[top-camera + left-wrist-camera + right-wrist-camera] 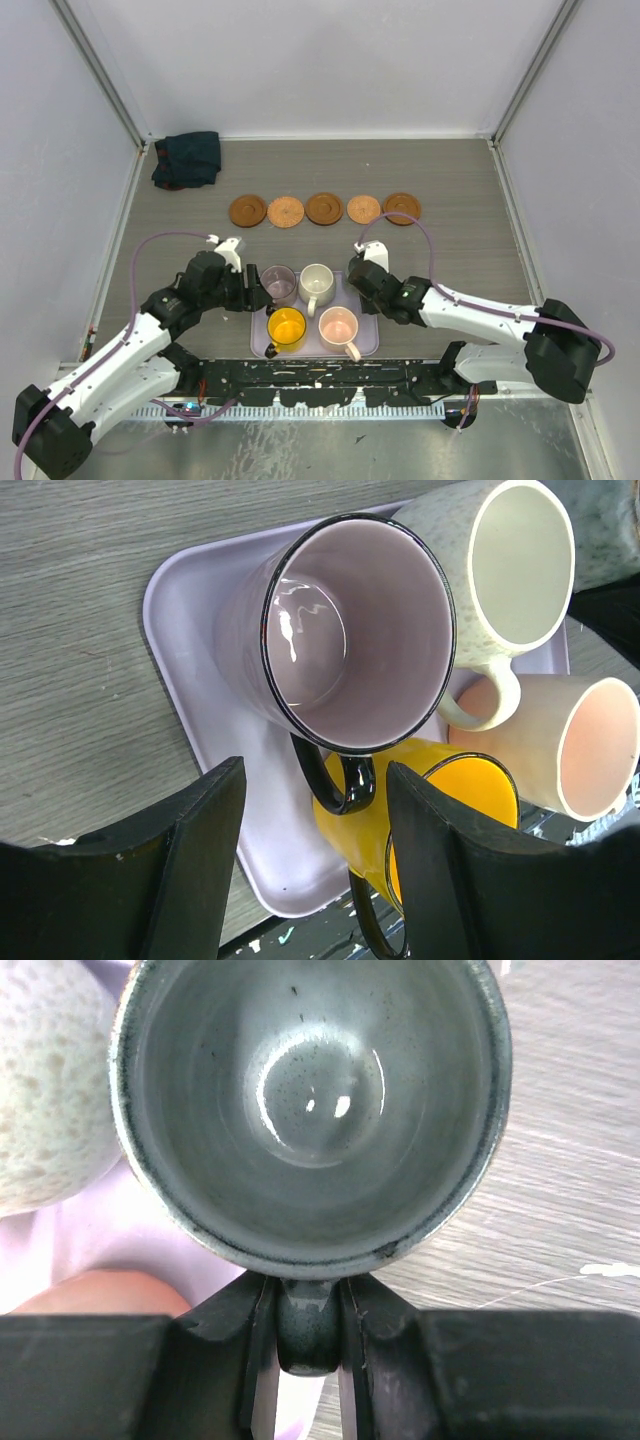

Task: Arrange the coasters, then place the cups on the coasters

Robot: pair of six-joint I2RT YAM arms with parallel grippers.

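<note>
Pinching the grey-green cup [310, 1100] by its handle, the right hand [305, 1330] had both fingers closed tight on it. That cup was at the right edge of the tray [90, 1245], beside the white cup [50, 1090]. The left hand [312, 790] stood open, fingers either side of the handle of the purple cup [350, 630], not touching it. Five coasters [324, 209] lay in a row farther back on the desk [470, 200].

A grey-brown wood-grain tabletop [470, 200] is enclosed on three sides by plain white walls [320, 60], joined at the far corners by grey metal posts [101, 70]. A crumpled dark teal cloth [187, 160] is seen in the far left corner.
</note>
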